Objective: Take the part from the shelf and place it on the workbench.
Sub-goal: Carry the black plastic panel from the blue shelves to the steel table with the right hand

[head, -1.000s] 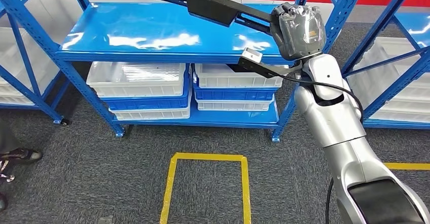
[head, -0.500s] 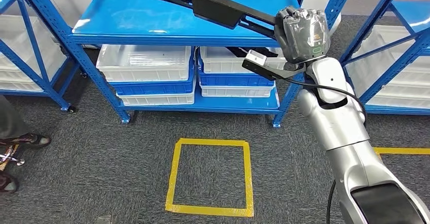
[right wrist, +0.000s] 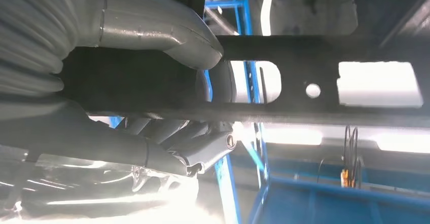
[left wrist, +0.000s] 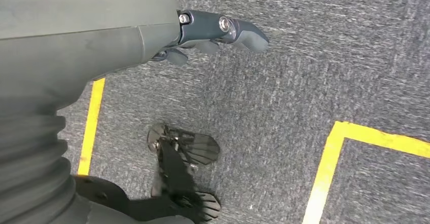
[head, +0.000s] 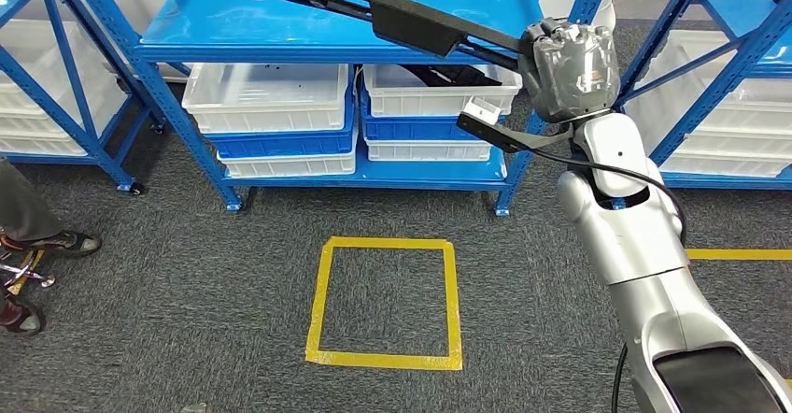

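Extending leftward and away from the right robot hand, the part is a long, flat black metal bar with a wider plate section near its middle. It is raised above the blue top shelf of the rack and runs diagonally across it, its far end reaching toward the back of the shelf. The right robot hand grips the near end of the part, fingers wrapped around it. In the right wrist view the thumb lies over one face of the part and the darker fingers curl beneath it; the bar there shows rectangular cut-outs and a small round hole.

Under the top shelf, the lower level of the rack carries two stacks of white bins and blue bins, side by side. The right-hand top bin contains further dark parts. Similar blue racks with white bins stand to either side.

On the grey carpet floor, a square of yellow tape lies in front of the rack. A person's shoes are at the left edge of the floor.

The left robot hand hangs over the carpet, fingers partly curled, holding nothing.
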{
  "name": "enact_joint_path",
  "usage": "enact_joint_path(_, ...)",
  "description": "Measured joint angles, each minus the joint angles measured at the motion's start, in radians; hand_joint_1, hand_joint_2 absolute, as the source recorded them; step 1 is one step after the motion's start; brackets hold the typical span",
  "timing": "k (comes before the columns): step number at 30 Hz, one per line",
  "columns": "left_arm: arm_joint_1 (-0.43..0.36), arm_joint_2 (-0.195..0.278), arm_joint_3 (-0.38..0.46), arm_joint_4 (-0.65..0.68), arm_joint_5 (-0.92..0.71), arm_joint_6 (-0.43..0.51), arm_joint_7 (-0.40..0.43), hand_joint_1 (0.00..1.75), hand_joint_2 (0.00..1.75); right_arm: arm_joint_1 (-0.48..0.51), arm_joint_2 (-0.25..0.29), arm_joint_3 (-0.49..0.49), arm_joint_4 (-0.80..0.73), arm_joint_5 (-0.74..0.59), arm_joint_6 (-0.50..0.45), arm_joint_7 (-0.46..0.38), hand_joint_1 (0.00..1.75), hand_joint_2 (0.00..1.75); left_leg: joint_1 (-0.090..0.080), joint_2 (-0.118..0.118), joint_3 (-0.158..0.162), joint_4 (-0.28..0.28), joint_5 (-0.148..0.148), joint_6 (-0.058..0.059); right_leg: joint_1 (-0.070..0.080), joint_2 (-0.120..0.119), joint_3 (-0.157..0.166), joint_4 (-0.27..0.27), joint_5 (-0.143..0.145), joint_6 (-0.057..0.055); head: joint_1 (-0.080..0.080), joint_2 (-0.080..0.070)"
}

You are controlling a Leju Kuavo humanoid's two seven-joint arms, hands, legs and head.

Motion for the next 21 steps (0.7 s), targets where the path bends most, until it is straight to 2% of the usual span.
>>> enact_joint_path(2, -0.002, 0.0, 0.0, 0.0, -0.005, 0.001, -0.003, 0.0, 1.75, 0.004, -0.012, -0.011, -0.02, -0.005, 0.003, 0.002, 1.75, 1.75, -0.005, 0.001, 0.007, -0.029, 0.001, 0.015, 0.003, -0.001, -0.007, -0.008, 0.013, 0.017, 0.001, 0.0)
enact_joint_path(3, -0.002, -0.001, 0.0, 0.0, -0.006, 0.002, -0.004, 0.0, 1.75, 0.007, -0.019, -0.018, -0.029, -0.008, 0.004, 0.003, 1.75, 1.75, -0.007, 0.003, 0.004, -0.038, 0.011, 0.026, 0.004, -0.001, -0.015, -0.003, 0.011, 0.021, 0.002, 0.0)
enact_joint_path(4, -0.002, -0.001, 0.0, 0.0, -0.007, 0.002, -0.006, 0.0, 1.75, 0.008, -0.027, -0.025, -0.037, -0.011, 0.005, 0.003, 1.75, 1.75, -0.007, 0.005, 0.001, -0.046, 0.022, 0.038, 0.005, -0.001, -0.028, 0.017, -0.003, 0.021, 0.003, 0.0)
enact_joint_path(5, -0.003, -0.002, 0.0, 0.0, -0.007, 0.002, -0.007, 0.0, 1.75, 0.009, -0.035, -0.032, -0.043, -0.014, 0.007, 0.003, 1.75, 1.75, -0.006, 0.007, -0.003, -0.053, 0.032, 0.049, 0.006, 0.0, -0.049, 0.062, -0.03, 0.016, 0.004, 0.0)
enact_joint_path(7, -0.004, -0.002, 0.0, 0.0, -0.008, 0.0, -0.008, 0.0, 1.75, 0.012, -0.051, -0.044, -0.052, -0.026, 0.013, 0.003, 1.75, 1.75, -0.01, 0.009, -0.019, -0.054, 0.046, 0.06, 0.005, 0.0, -0.108, 0.206, -0.101, 0.006, 0.005, 0.0)
enact_joint_path(8, -0.004, -0.002, 0.0, 0.0, -0.01, -0.001, -0.007, 0.0, 1.75, 0.015, -0.06, -0.049, -0.056, -0.033, 0.016, 0.003, 1.75, 1.75, -0.012, 0.009, -0.027, -0.053, 0.052, 0.061, 0.005, 0.0, -0.131, 0.271, -0.127, 0.007, 0.005, 0.0)
enact_joint_path(9, -0.004, -0.002, 0.0, 0.0, -0.012, -0.002, -0.005, 0.0, 1.75, 0.017, -0.068, -0.054, -0.059, -0.04, 0.018, 0.002, 1.75, 1.75, -0.013, 0.009, -0.034, -0.053, 0.058, 0.061, 0.005, 0.0, -0.137, 0.302, -0.138, 0.012, 0.005, 0.0)
enact_joint_path(10, -0.004, -0.003, 0.0, 0.0, -0.014, -0.002, -0.002, 0.0, 1.75, 0.018, -0.076, -0.059, -0.062, -0.044, 0.019, 0.001, 1.75, 1.75, -0.014, 0.009, -0.04, -0.052, 0.063, 0.06, 0.005, 0.0, -0.122, 0.291, -0.134, 0.018, 0.005, 0.0)
enact_joint_path(11, -0.004, -0.004, 0.0, 0.0, -0.016, -0.002, 0.0, 0.0, 1.75, 0.018, -0.083, -0.065, -0.066, -0.048, 0.02, -0.002, 1.75, 1.75, -0.014, 0.008, -0.044, -0.051, 0.067, 0.057, 0.005, 0.0, -0.083, 0.236, -0.116, 0.026, 0.005, 0.0)
enact_joint_path(12, -0.004, -0.005, 0.0, 0.0, -0.017, -0.002, 0.001, 0.0, 1.75, 0.016, -0.09, -0.07, -0.07, -0.051, 0.022, -0.005, 1.75, 1.75, -0.014, 0.008, -0.048, -0.049, 0.07, 0.054, 0.005, -0.001, -0.031, 0.154, -0.094, 0.031, 0.006, 0.0)
enact_joint_path(13, -0.004, -0.005, 0.0, 0.0, -0.017, -0.002, 0.003, 0.0, 1.75, 0.013, -0.095, -0.074, -0.074, -0.055, 0.024, -0.007, 1.75, 1.75, -0.017, 0.008, -0.053, -0.044, 0.071, 0.051, 0.006, 0.0, 0.016, 0.077, -0.074, 0.032, 0.006, 0.0)
enact_joint_path(14, -0.005, -0.006, 0.0, 0.0, -0.017, -0.002, 0.003, 0.0, 1.75, 0.009, -0.099, -0.077, -0.077, -0.058, 0.026, -0.008, 1.75, 1.75, -0.019, 0.009, -0.058, -0.039, 0.073, 0.046, 0.007, 0.0, 0.047, 0.022, -0.06, 0.028, 0.006, 0.0)
enact_joint_path(15, -0.005, -0.006, 0.0, 0.0, -0.017, -0.002, 0.004, 0.0, 1.75, 0.007, -0.103, -0.079, -0.08, -0.06, 0.029, -0.009, 1.75, 1.75, -0.021, 0.009, -0.063, -0.035, 0.076, 0.042, 0.009, 0.001, 0.06, -0.005, -0.053, 0.022, 0.006, 0.0)
enact_joint_path(16, -0.006, -0.006, 0.0, 0.0, -0.017, -0.003, 0.005, 0.0, 1.75, 0.006, -0.106, -0.081, -0.081, -0.061, 0.032, -0.009, 1.75, 1.75, -0.023, 0.009, -0.068, -0.033, 0.079, 0.036, 0.012, 0.002, 0.058, -0.008, -0.051, 0.015, 0.005, 0.0)
enact_joint_path(18, -0.005, -0.007, 0.0, 0.0, -0.018, -0.003, 0.008, 0.0, 1.75, 0.005, -0.111, -0.084, -0.083, -0.061, 0.036, -0.01, 1.75, 1.75, -0.021, 0.008, -0.076, -0.027, 0.078, 0.025, 0.004, 0.003, 0.052, -0.006, -0.043, 0.001, 0.005, 0.0)
enact_joint_path(19, -0.005, -0.007, 0.0, 0.0, -0.019, -0.003, 0.01, 0.0, 1.75, 0.004, -0.112, -0.086, -0.084, -0.061, 0.037, -0.01, 1.75, 1.75, -0.019, 0.008, -0.084, -0.009, 0.061, 0.019, 0.0, 0.002, 0.05, -0.007, -0.038, -0.007, 0.004, 0.0)
enact_joint_path(21, -0.005, -0.008, 0.0, 0.0, -0.02, -0.003, 0.012, 0.0, 1.75, 0.001, -0.113, -0.087, -0.087, -0.061, 0.037, -0.012, 1.75, 1.75, -0.014, 0.008, -0.123, 0.088, -0.005, 0.007, -0.004, 0.001, 0.044, -0.008, -0.03, -0.021, 0.001, 0.0)
